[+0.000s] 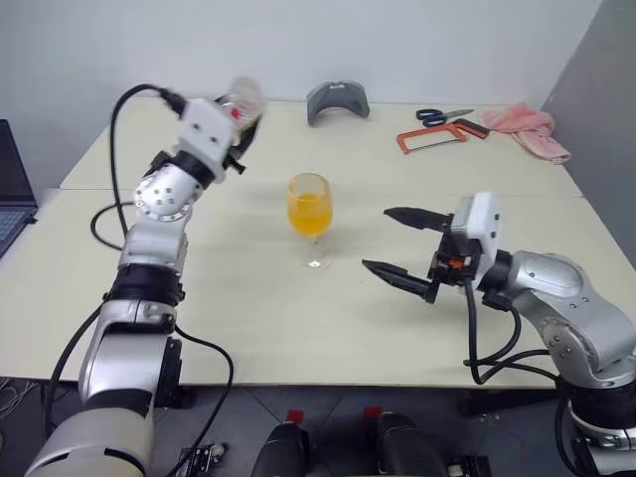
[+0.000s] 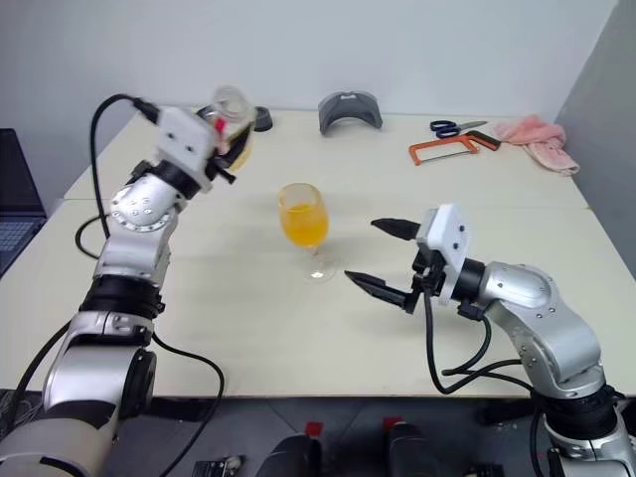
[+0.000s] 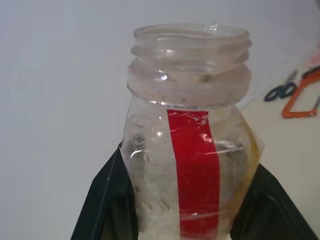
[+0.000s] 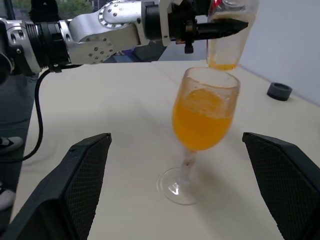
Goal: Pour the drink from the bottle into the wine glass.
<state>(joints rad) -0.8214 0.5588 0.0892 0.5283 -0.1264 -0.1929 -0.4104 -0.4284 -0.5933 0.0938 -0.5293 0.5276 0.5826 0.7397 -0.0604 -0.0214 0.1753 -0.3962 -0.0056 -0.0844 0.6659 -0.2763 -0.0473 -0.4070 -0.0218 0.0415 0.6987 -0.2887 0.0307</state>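
The wine glass (image 1: 309, 207) stands upright mid-table, its bowl holding the orange drink (image 4: 202, 117) to well over half. My left gripper (image 1: 241, 127) is raised behind and to the left of the glass, shut on the bottle (image 3: 195, 150). The bottle is clear with a red stripe, has no cap, and holds just a little orange liquid (image 4: 222, 62) at its base. My right gripper (image 1: 378, 238) hovers level just right of the glass, open, its fingers spread wide with nothing between them and pointing at the glass.
At the back of the table lie a grey curved object (image 1: 338, 100), blue scissors (image 1: 442, 116), an orange hacksaw (image 1: 437, 136) and a pink cloth (image 1: 532, 130). A small black ring (image 2: 261, 119) sits behind the bottle. A laptop (image 1: 10, 194) is at the left edge.
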